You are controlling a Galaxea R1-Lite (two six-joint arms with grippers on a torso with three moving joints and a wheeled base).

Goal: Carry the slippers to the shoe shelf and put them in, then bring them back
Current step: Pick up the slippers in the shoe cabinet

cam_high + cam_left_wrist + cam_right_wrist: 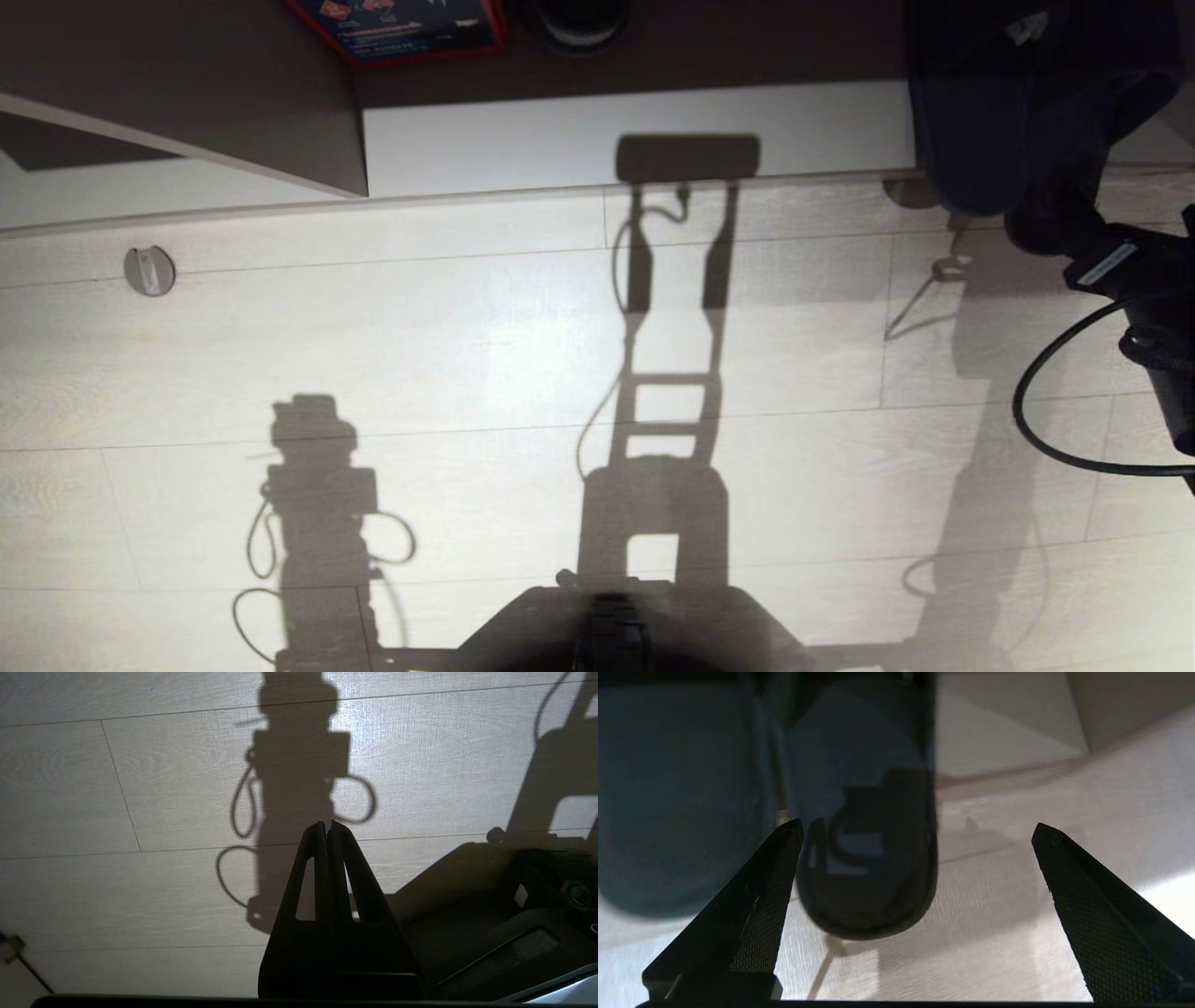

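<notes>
The slippers are a dark pair lying side by side at the far right of the head view (1008, 112), on the shoe shelf with their ends sticking out past its pale front board (607, 140) over the floor. In the right wrist view one slipper (682, 798) sits beside the other (864, 812). My right gripper (917, 830) is open just short of their toes, and one fingertip (784, 849) is close to the nearer toe without holding anything. My right arm (1120, 271) reaches in from the right edge. My left gripper (327, 823) hangs shut and empty over the floor.
A taupe upright panel (233, 93) bounds the shelf on the left. Inside the shelf stand a red and blue box (401, 28) and a dark round object (579, 19). A round floor stop (149, 271) sits on the pale plank floor.
</notes>
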